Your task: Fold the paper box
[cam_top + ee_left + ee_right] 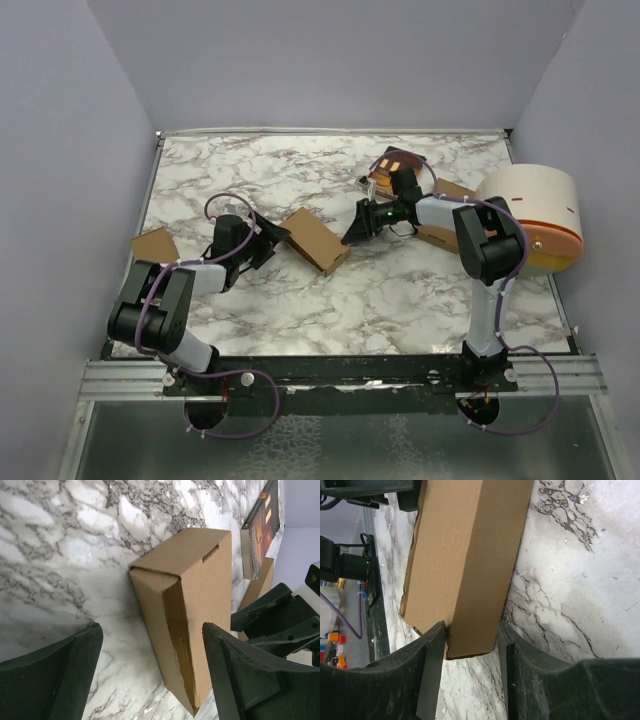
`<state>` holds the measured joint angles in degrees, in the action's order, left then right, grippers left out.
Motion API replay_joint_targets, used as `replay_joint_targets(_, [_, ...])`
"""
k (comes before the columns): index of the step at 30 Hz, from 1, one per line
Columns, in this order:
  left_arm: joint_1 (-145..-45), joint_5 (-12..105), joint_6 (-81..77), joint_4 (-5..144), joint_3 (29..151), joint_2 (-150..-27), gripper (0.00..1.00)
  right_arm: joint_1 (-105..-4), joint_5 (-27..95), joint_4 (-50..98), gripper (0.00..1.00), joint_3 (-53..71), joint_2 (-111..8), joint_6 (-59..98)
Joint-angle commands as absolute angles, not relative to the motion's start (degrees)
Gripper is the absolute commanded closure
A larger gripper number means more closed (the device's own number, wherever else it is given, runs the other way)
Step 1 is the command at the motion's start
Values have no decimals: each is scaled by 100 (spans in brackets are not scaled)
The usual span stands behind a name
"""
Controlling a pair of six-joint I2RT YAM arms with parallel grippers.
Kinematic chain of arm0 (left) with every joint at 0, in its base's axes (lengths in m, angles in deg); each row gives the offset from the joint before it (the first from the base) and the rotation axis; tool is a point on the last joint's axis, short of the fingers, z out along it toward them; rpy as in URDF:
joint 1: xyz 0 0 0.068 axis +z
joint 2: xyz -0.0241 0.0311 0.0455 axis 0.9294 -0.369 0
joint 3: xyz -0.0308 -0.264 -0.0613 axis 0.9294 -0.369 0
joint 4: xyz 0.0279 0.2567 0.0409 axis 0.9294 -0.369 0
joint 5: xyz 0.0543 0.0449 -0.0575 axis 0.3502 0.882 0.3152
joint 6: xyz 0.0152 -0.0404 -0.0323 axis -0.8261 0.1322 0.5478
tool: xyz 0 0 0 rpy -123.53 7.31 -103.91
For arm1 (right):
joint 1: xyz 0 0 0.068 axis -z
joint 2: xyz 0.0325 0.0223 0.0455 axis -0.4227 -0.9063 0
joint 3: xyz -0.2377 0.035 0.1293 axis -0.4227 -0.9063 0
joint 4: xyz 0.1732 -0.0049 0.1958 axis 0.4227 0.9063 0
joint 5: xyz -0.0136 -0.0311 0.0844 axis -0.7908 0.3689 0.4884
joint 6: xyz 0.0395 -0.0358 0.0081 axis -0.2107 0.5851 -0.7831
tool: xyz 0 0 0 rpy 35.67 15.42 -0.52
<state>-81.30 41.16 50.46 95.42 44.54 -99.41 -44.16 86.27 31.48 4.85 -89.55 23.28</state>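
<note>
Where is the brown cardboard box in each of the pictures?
Top camera: the paper box lies near the middle of the marble table.
Left wrist camera: the paper box fills the centre of the picture.
Right wrist camera: the paper box runs from the top edge down to the bottom middle.
Shared landmark: the white, grey-veined marble table lies under it in all three.

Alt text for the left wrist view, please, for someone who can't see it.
A folded tan paper box lies on the marble table between the wide-open dark fingers of the left pincer. At the right edge are the right pincer and, farther off, a dark printed booklet.
</note>
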Motion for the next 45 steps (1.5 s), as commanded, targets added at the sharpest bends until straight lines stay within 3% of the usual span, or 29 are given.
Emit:
replay_joint_targets(1, [-8030, 3817, 4915, 9909, 4842, -10333, 19, -4487, 8269, 3406, 56, 488, -9215, 2581])
replay_joint_targets(4, [-7999, 3800, 4931, 9889, 5050, -10612, 23, -4487, 8265, 3414, 55, 488, -9213, 2582])
replay_joint_targets(9, [-7964, 3696, 5031, 10036, 5192, -10911, 48, -4487, 8260, 3415, 55, 488, -9198, 2590])
replay_joint_targets(11, [-7951, 3678, 5046, 10050, 5210, -10966, 51, -4487, 8260, 3414, 55, 485, -9203, 2588])
replay_joint_targets(16, [-7929, 3611, 5021, 10050, 5206, -11023, 84, -4487, 8259, 3424, 56, 488, -9205, 2590])
replay_joint_targets(18, [-7933, 3563, 5016, 10050, 5206, -11029, 86, -4487, 8252, 3424, 55, 488, -9206, 2587])
replay_joint_targets(22, [-7927, 3465, 4961, 10034, 5199, -11029, 84, -4485, 8252, 3424, 55, 495, -9211, 2598])
replay_joint_targets(28, [-7913, 3502, 4764, 10016, 5091, -10734, 68, -4487, 8252, 3424, 55, 490, -9215, 2599])
replay_joint_targets(34, [-7906, 3622, 4427, 9996, 4775, -10133, 42, -4487, 8260, 3424, 55, 493, -9219, 2595])
replay_joint_targets(39, [-7915, 3261, 4545, 11033, 4072, -9753, 22, -4487, 8267, 3427, 55, 502, -9233, 2598])
replay_joint_targets(45, [-8182, 2842, 5358, 12544, 3391, -9915, 18, -4487, 8260, 3424, 55, 502, -9233, 2598])
